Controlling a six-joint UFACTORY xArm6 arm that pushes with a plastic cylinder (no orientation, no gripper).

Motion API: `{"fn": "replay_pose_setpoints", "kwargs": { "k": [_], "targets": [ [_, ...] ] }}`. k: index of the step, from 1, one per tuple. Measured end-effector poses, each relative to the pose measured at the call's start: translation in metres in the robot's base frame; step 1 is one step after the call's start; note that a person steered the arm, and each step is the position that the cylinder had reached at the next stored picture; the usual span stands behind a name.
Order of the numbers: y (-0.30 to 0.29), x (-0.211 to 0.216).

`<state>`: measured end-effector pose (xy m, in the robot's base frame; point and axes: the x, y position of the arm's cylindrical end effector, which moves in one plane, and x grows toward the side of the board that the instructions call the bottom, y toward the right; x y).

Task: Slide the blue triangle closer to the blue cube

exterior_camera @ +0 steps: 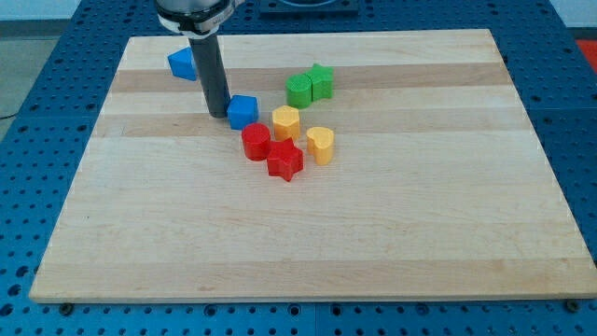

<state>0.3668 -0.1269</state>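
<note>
Wooden table top (373,252), pale planks, on a blue perforated base (28,56).

Blue triangle (182,63): near the table's top-left corner, partly behind the rod.

Blue cube (243,111): left of centre, toward the top edge, apart from the triangle.

My tip (217,115): down on the board, just beside the blue cube on its left, between the two blue blocks. The arm carries a plain rod, no claw to open or close.

Other blocks, clustered by the cube:
- green pair (310,86), touching, shapes unclear
- yellow hexagon (285,121)
- yellow heart (321,145)
- red cylinder (256,142)
- red star (285,161)
</note>
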Motion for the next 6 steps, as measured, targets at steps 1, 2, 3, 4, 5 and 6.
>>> {"fn": "replay_pose_setpoints", "kwargs": {
  "k": [1,2,3,4,5,6],
  "targets": [
    [0.001,0.008],
    [-0.014,0.004],
    [-0.061,-0.024],
    [-0.101,-0.060],
    [-0.135,-0.080],
    [-0.167,-0.099]
  ]
}}
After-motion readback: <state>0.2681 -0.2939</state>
